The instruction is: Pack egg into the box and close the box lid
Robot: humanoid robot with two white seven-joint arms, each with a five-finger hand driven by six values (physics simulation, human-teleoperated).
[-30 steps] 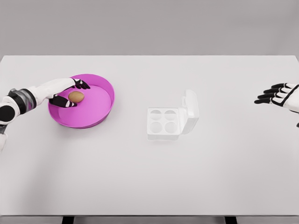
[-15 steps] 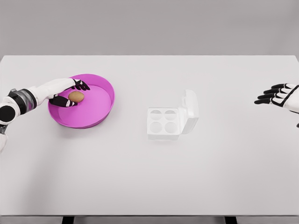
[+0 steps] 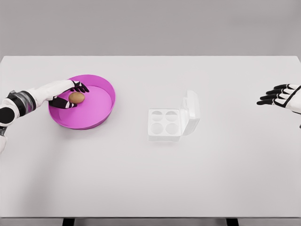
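Over the last second almost nothing moves: the left robot hand (image 3: 70, 94) stays cupped around the brown egg (image 3: 76, 97) in the glossy magenta bowl (image 3: 101, 113), its fingers closing slightly, so the grasp seems still to be settling and the lift has not begun. The matte white four-cup box (image 3: 165, 124) waits right of the bowl on the bench (image 3: 150, 179), its lid (image 3: 192, 111) open. The right robot hand (image 3: 280, 95) hovers spread at the far right.

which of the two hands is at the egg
The left hand, reaching into the pink bowl with fingers around the egg. The right hand hovers open at the table's far right edge.
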